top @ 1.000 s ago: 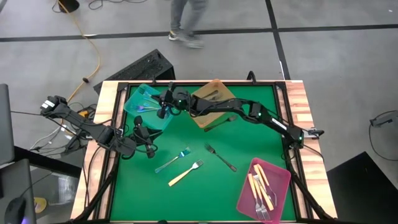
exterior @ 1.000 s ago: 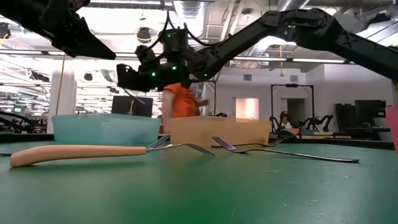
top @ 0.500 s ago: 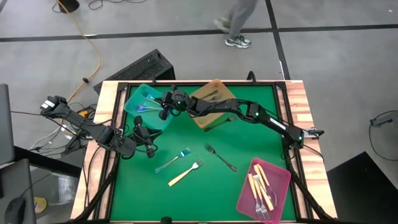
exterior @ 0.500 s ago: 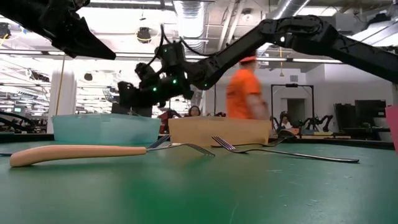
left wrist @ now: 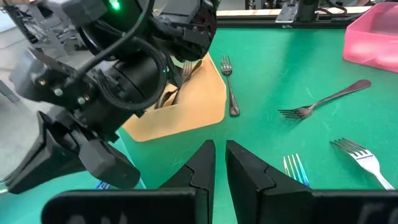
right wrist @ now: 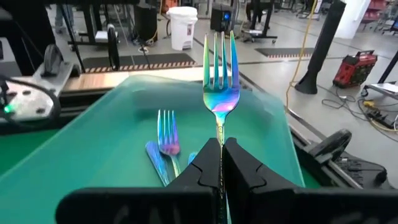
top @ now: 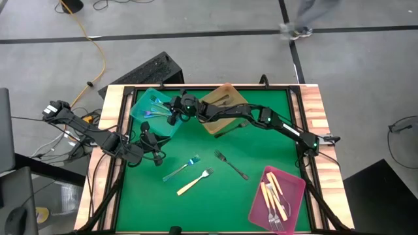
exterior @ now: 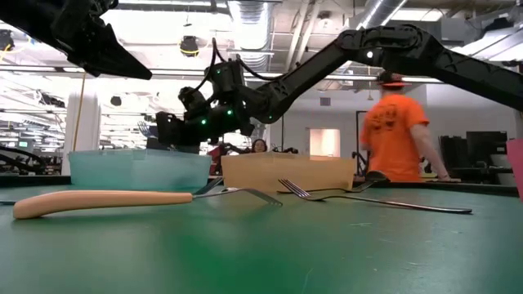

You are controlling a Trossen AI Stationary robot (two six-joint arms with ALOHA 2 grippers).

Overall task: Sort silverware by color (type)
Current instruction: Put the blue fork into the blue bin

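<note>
While right gripper (right wrist: 221, 163) pinches iridescent fork (right wrist: 220, 81) above teal tray (top: 145, 108), three forks near it unsorted; left gripper (left wrist: 219, 163) pressed together, empty.

Right hand (top: 171, 115) clamped, outstretched; left hand (top: 157, 158) closed, raised

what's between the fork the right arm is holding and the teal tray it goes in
Nothing visible. The right gripper holds the rainbow fork over the teal tray, and only three matching forks lie inside.

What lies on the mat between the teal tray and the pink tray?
In the high view, three loose forks: iridescent fork, cream-handled fork, grey fork.
</note>
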